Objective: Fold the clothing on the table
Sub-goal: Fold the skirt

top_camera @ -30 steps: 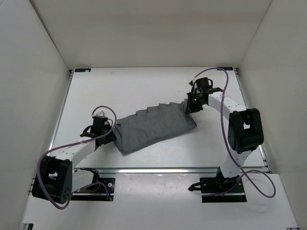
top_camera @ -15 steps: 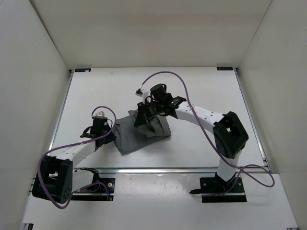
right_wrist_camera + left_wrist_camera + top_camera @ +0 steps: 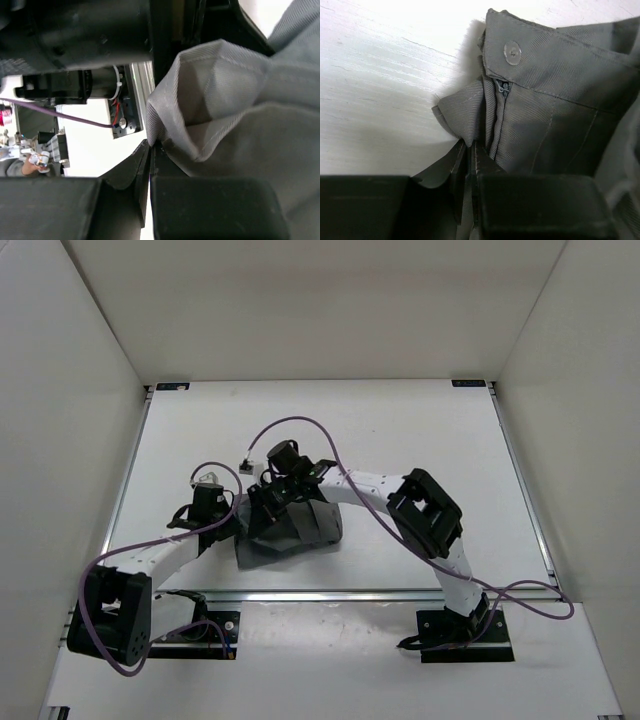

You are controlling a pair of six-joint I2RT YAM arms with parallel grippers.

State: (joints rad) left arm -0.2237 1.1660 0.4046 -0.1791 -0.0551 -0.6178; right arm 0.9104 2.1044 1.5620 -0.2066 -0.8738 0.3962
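The grey clothing lies bunched and doubled over at the near left of the white table. My left gripper sits at its left edge. In the left wrist view it is shut on a fold of the clothing, just below the button and zipper. My right gripper reaches across from the right and hovers over the garment's left part. Seen from the right wrist, it is shut on a lifted edge of the clothing.
White walls close in the table on three sides, and thin metal rails run along its edges. The right arm arches over the table's middle. A purple cable loops above its wrist. The left arm's base shows in the right wrist view.
The right arm has swung left across the table, carrying the garment's right end over its left part. The spread cloth is now a smaller bundle. The left gripper has closed on the fabric.
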